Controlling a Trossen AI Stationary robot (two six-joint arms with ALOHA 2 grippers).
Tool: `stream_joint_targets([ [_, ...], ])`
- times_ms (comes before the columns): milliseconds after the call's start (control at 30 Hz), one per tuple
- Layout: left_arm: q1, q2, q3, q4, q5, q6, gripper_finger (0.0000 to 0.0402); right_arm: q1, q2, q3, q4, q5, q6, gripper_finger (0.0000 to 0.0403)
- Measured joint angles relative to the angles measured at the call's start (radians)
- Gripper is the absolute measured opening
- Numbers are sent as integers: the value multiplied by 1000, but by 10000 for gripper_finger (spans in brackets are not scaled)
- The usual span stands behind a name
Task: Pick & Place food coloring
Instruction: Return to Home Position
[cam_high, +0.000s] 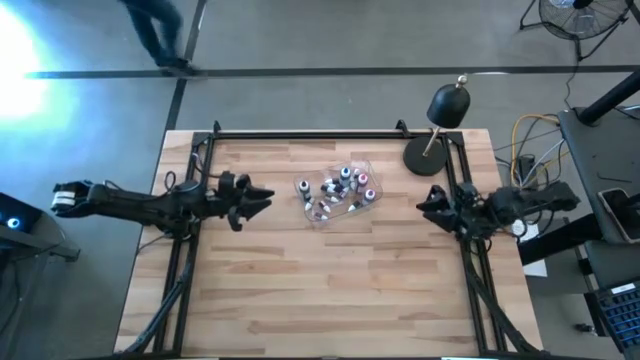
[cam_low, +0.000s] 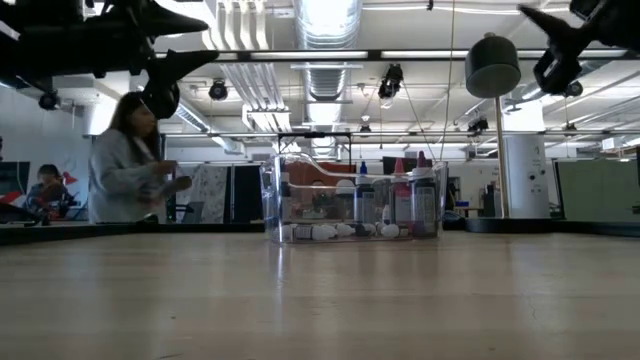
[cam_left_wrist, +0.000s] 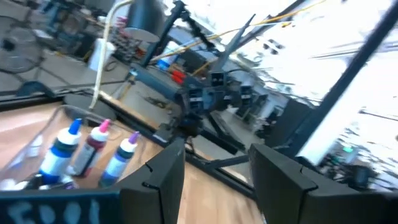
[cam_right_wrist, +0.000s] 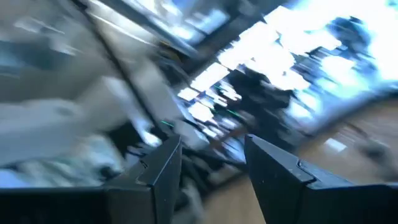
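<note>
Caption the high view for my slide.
Food coloring sits in the tub; left gripper and right gripper flank it, open.

One clear tub (cam_low: 272, 205) is sitting at twelve o'clock from the table's centre, holding roughly ten food coloring bottles (cam_high: 340, 190), too crowded for exact counting. Two arms are flanking it, the left arm (cam_high: 150, 203) at nine o'clock and the right arm (cam_high: 500, 208) at three, and one black lamp (cam_high: 448, 105) is standing near one o'clock.
</note>
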Motion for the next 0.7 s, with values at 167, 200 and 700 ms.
stream_joint_targets([
  [167, 19, 0, -39, 39, 43, -12, 152, 0, -5, -63, 191, -103, -74, 169],
  [200, 21, 0, -42, 38, 43, -12, 152, 0, -6, -60, 188, -105, -92, 169],
  [700, 21, 11, -87, -5, 43, -382, 151, 0, 15, -51, 189, -88, -128, 169],
])
